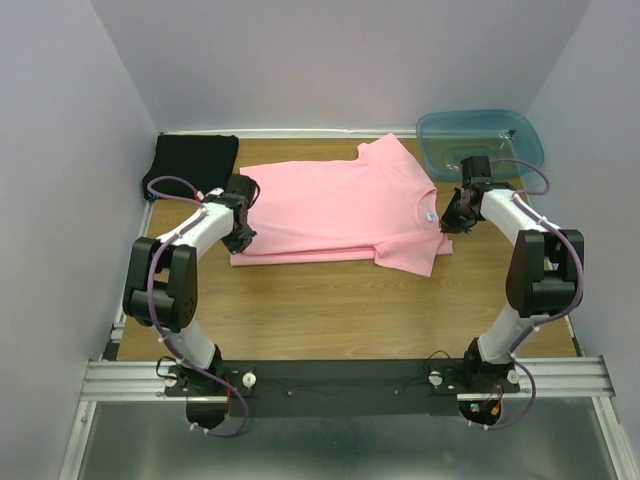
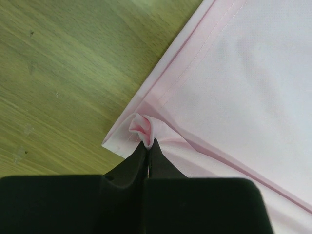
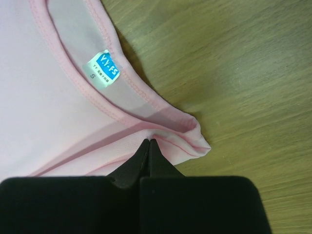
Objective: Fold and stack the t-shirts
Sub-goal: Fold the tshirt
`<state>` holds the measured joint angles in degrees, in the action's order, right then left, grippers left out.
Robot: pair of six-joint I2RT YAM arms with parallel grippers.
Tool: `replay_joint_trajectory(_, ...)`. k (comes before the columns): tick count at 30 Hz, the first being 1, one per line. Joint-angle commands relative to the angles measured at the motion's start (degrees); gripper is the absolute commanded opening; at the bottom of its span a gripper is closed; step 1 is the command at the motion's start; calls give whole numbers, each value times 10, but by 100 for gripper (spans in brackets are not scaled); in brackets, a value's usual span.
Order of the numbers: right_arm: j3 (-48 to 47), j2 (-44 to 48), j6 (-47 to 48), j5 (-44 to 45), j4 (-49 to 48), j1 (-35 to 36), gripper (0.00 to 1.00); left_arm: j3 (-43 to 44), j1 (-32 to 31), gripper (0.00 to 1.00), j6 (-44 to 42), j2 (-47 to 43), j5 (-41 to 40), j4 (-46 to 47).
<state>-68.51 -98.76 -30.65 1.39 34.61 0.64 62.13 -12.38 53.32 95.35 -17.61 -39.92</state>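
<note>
Pink t-shirt (image 1: 340, 205), flat, hem (image 2: 141, 127) in pinch of left gripper (image 2: 147, 146), collar (image 3: 161, 105) in right gripper (image 3: 148, 144)

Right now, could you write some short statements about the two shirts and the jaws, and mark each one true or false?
1. The left jaws are shut on a hem corner of the pink shirt. True.
2. The right jaws are open above the wood. False: they are shut on the pink shirt beside its collar.
3. The black shirt lies on the pink shirt. False: it lies beside it, at the far left.
4. The blue neck label shows inside the collar. True.
</note>
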Motion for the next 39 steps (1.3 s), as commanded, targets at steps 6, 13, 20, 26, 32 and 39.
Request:
replay_joint_trajectory(6,-10,-35,12,31,-12,-4,1,26,10,3,-14,42,-48,16)
replay_joint_trajectory(13,-8,-53,16,38,-20,-4,1,30,13,3,-11,61,-55,20)
replay_joint_trajectory(20,-5,-46,16,38,-24,-4,13,20,14,24,-3,43,-49,28)
replay_joint_trajectory(26,-10,9,20,14,-23,-4,43,14,14,55,-3,-16,-39,35)
replay_joint_trajectory(32,16,94,17,-47,-24,-2,82,-5,13,82,-6,-128,-40,32)
replay_joint_trajectory(39,56,164,19,-31,-28,12,94,-67,13,99,-7,-272,-25,81)
